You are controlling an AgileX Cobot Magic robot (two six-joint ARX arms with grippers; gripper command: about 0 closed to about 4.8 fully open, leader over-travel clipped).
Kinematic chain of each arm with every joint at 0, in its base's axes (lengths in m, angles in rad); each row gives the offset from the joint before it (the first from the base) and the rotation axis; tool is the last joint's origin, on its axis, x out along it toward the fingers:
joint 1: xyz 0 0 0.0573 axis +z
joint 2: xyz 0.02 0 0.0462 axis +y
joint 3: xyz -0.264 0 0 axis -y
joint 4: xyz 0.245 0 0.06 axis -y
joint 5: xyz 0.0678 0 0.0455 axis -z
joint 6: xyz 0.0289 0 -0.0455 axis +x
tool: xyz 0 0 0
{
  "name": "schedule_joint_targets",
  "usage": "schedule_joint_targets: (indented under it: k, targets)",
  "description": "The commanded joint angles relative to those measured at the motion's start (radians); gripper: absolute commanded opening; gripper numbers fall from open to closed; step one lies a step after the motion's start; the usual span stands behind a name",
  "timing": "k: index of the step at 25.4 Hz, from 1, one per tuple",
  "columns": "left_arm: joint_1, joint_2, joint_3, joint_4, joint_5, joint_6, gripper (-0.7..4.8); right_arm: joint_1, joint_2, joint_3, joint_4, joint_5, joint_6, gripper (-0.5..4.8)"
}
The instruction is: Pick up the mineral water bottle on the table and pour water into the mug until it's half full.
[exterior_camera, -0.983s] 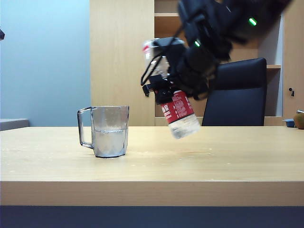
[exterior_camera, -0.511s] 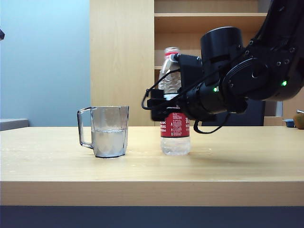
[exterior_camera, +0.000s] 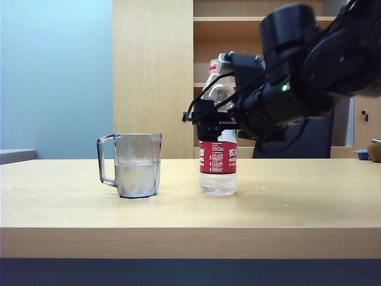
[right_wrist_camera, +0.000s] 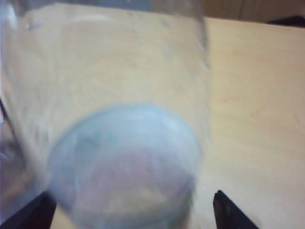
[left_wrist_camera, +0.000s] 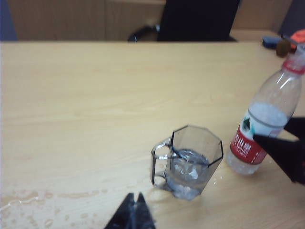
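Wood-grain table, centre frame: mug about half full of water, bottle upright just right of it; right gripper spread wide around bottle, release step, retreat due next; left gripper pinched closed, empty, near mug.

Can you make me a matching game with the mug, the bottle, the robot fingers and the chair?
Things:
1. mug
2. mineral water bottle
3. right gripper
4. left gripper
5. chair

Descriptions:
A. fingers shut, above the table near the mug
B. black, behind the table
C. grey, about half full of water
D. upright, red label, no cap
E. fingers spread open on either side of the bottle

Pairs: 1-C, 2-D, 3-E, 4-A, 5-B
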Motion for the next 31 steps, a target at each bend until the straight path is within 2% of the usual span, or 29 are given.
schedule_joint_targets:
  k: [1,3,7,8,11,13,14,15,16,17,21,27,30,31]
  targets:
    - [0.000,-0.063,-0.006,0.007,-0.003,0.005,-0.04,0.010,-0.084,-0.064,-0.067,0.029,0.000,4.79]
    - [0.000,-0.103,-0.016,0.009,-0.018,0.004,-0.04,0.031,-0.150,-0.108,-0.072,0.071,0.000,4.79]
    - [0.001,-0.233,-0.066,0.013,-0.118,0.004,-0.04,0.119,-0.368,-0.230,-0.107,0.203,0.004,4.79]
    - [0.000,-0.252,-0.074,0.013,-0.137,0.003,-0.04,0.135,-0.400,-0.245,-0.107,0.210,0.004,4.64]
    - [0.000,-0.325,-0.110,0.012,-0.141,0.004,-0.04,0.185,-0.502,-0.282,-0.108,0.213,0.004,3.54]
    - [0.000,-0.358,-0.128,0.012,-0.142,0.004,-0.04,0.224,-0.571,-0.294,-0.121,0.213,0.004,2.54]
    - [0.001,-0.380,-0.138,0.011,-0.142,0.004,-0.04,0.243,-0.603,-0.294,-0.140,0.213,0.004,1.98]
    - [0.000,-0.420,-0.158,0.012,-0.142,0.004,-0.04,0.290,-0.675,-0.294,-0.190,0.214,0.004,0.86]
    - [0.001,-0.452,-0.175,0.012,-0.153,0.004,-0.04,0.319,-0.734,-0.294,-0.233,0.222,0.004,0.26]
    - [0.001,-0.468,-0.185,0.012,-0.176,0.004,-0.04,0.336,-0.769,-0.294,-0.262,0.222,0.003,-0.01]
    - [0.000,-0.486,-0.216,0.015,-0.205,0.005,-0.04,0.389,-0.893,-0.294,-0.366,0.224,0.002,-0.07]
    - [0.000,-0.486,-0.310,0.100,-0.205,0.004,-0.04,0.448,-1.072,-0.294,-0.443,0.226,-0.002,-0.07]
    - [0.000,-0.486,-0.466,0.211,-0.202,-0.007,-0.04,0.491,-1.212,-0.294,-0.443,0.210,-0.002,-0.05]
    - [0.000,-0.485,-0.490,0.196,-0.202,-0.023,-0.04,0.489,-1.247,-0.294,-0.449,0.181,-0.002,-0.05]
